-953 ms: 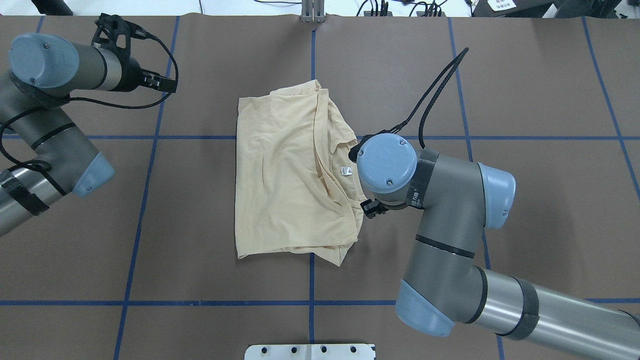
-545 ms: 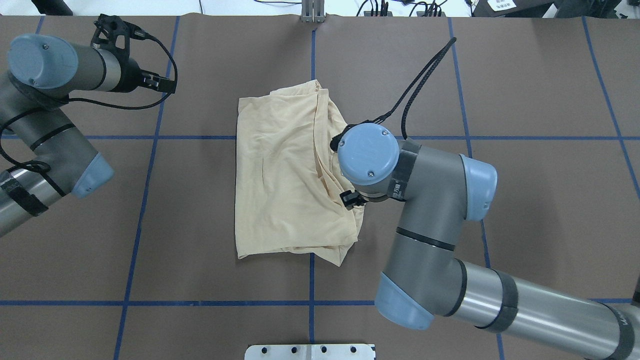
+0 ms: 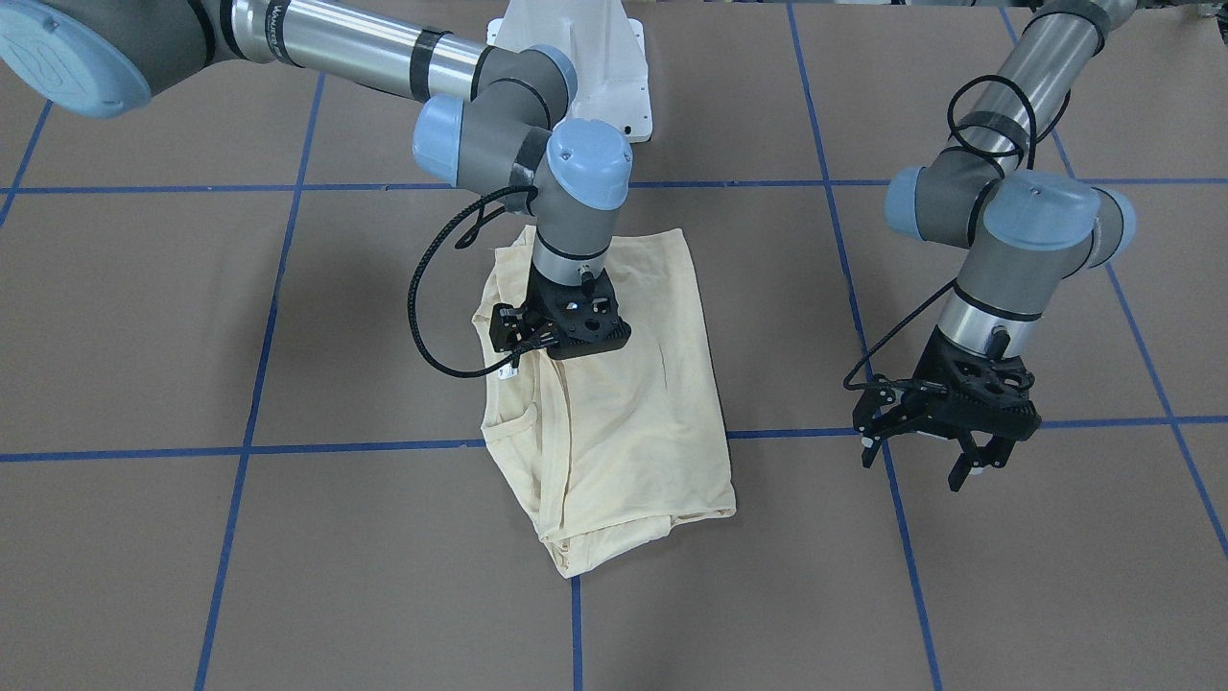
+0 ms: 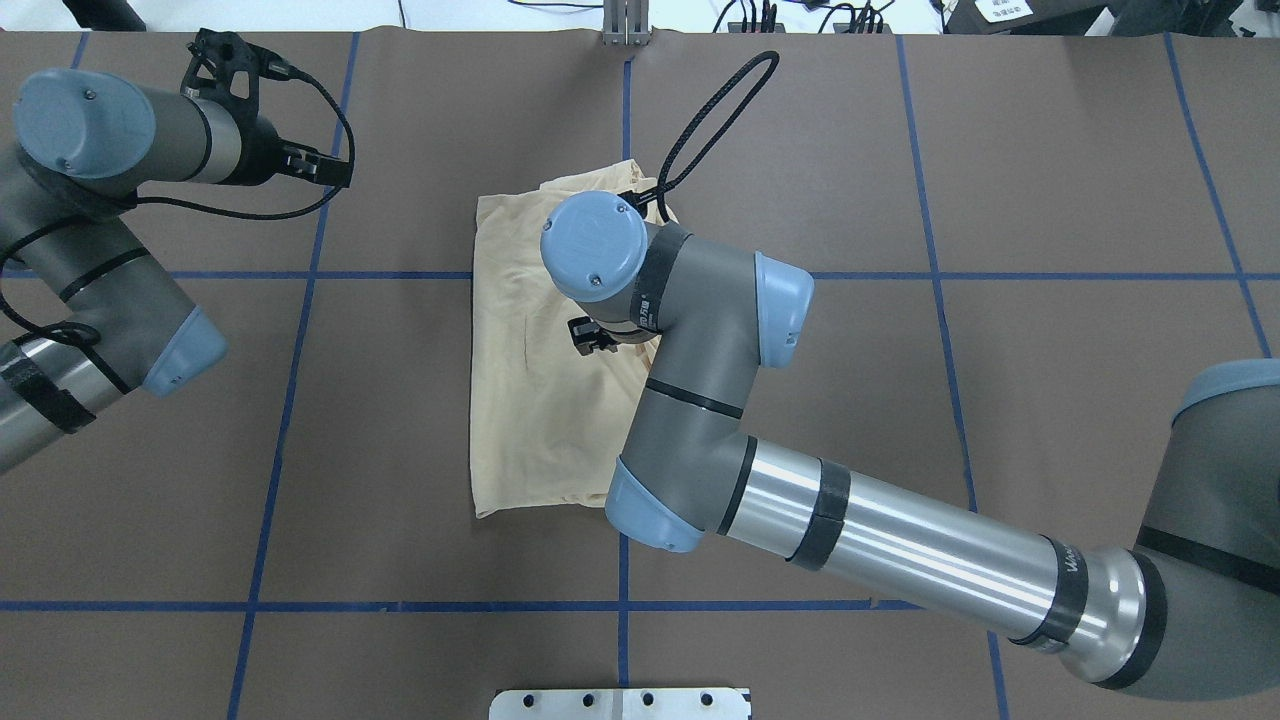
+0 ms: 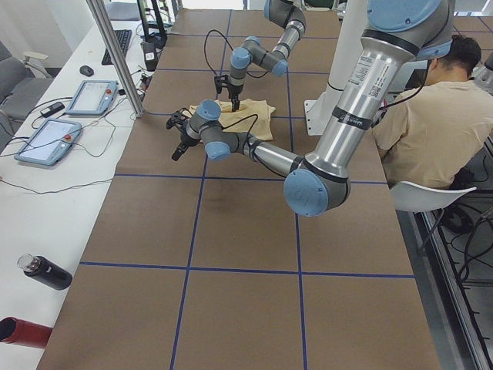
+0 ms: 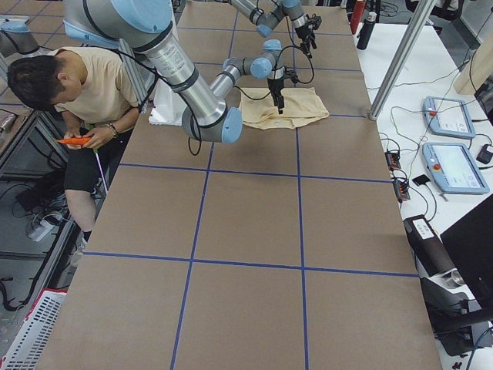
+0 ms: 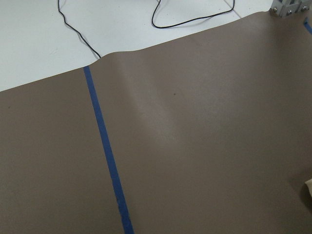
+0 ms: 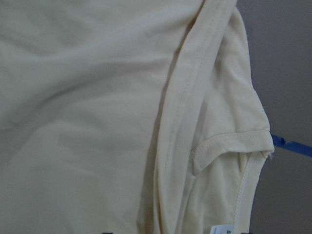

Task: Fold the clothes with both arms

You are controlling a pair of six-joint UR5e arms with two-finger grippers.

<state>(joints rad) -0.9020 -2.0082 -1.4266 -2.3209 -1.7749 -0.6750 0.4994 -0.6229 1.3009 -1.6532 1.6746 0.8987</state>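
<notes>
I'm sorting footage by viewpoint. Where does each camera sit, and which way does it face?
Front-facing: across the table, facing the robot, steeply down; left arm, right arm, pedestal.
Overhead: behind the robot, forward and down; both arms.
Exterior left: table's left end, along it; left arm near.
Exterior right: opposite end; right arm near.
Left wrist: down on bare table; no body.
Right wrist: close over shirt; no body clear.
Shared: front-facing and overhead show right arm above shirt.

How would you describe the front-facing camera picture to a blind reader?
A folded cream shirt lies on a brown table with blue grid lines, the robot's right gripper just over it. The left gripper hangs open beside it, off the cloth.
</notes>
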